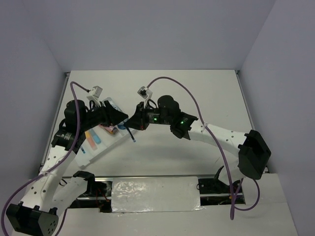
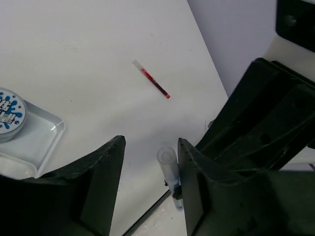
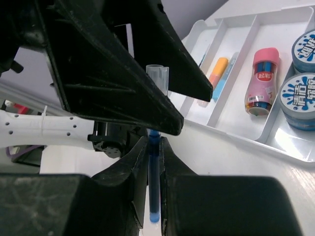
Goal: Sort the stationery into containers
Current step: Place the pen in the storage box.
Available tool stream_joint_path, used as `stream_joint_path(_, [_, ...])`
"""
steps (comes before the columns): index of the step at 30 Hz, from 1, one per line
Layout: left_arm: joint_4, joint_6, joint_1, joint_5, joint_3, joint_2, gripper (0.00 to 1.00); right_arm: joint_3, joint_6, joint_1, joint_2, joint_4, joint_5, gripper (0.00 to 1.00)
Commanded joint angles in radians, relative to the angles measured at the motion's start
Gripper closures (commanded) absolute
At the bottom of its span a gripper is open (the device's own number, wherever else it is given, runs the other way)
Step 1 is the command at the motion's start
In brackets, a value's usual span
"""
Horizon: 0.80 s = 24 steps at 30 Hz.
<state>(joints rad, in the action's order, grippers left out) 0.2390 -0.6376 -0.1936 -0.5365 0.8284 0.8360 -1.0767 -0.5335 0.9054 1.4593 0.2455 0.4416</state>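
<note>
From above, both arms reach inward, wrists meeting over the bench (image 1: pixel 197 98) beside the translucent-white compartmented plastic tray (image 1: pixel 98 155). Left wrist: left fingers (image 2: pixel 106 172) stand apart, the thin blue clear-capped pen (image 2: pixel 167 164) against one; clamping off-centre could twist it loose. Right wrist: right fingers (image 3: pixel 133 177) are clamped on its barrel.

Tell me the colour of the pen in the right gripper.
Blue pen with a clear cap, clearest in the right wrist view.
</note>
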Motion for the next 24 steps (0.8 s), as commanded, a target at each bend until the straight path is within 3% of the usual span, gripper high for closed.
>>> stream_joint_path(1, [-0.030, 0.010, -0.006, -0.037, 0.006, -0.003, 0.62, -0.086, 0.003, 0.006, 0.021, 0.034, -0.055, 0.89])
stream_joint_path(5, [-0.020, 0.013, -0.006, -0.027, 0.015, 0.003, 0.91, -0.137, 0.001, 0.006, 0.076, 0.014, -0.081, 0.87])
stream_joint_path(8, [0.079, 0.039, -0.006, 0.102, 0.058, 0.018, 0.99, -0.166, 0.013, -0.002, 0.116, 0.017, -0.080, 0.78])
stream_joint_path(10, [0.176, 0.087, -0.004, 0.234, 0.106, 0.057, 1.00, -0.131, -0.006, -0.039, 0.109, 0.058, -0.043, 0.45])
stream_joint_path(11, [0.227, 0.111, -0.003, 0.398, 0.160, 0.073, 1.00, -0.109, -0.019, -0.060, 0.099, 0.075, -0.029, 0.18])
stream_joint_path(12, [0.334, 0.121, 0.002, 0.485, 0.185, 0.118, 1.00, -0.083, -0.029, -0.113, 0.086, 0.098, -0.017, 0.01])
stream_joint_path(15, [0.469, 0.138, 0.057, 0.767, 0.245, 0.222, 1.00, 0.029, -0.059, -0.203, 0.007, 0.083, -0.012, 0.00])
stream_joint_path(16, [0.491, 0.148, 0.130, 0.802, 0.253, 0.256, 1.00, 0.076, -0.048, -0.259, -0.041, 0.065, -0.018, 0.00])
stream_joint_path(19, [0.477, 0.216, 0.334, 0.768, 0.235, 0.379, 1.00, 0.136, 0.021, -0.336, -0.147, -0.041, -0.058, 0.00])
stream_joint_path(21, [0.471, 0.233, 0.399, 0.760, 0.229, 0.463, 1.00, 0.150, 0.064, -0.358, -0.197, -0.130, -0.098, 0.00])
stream_joint_path(24, [0.474, 0.199, 0.448, 0.858, 0.238, 0.549, 1.00, 0.162, 0.159, -0.375, -0.286, -0.221, -0.142, 0.00])
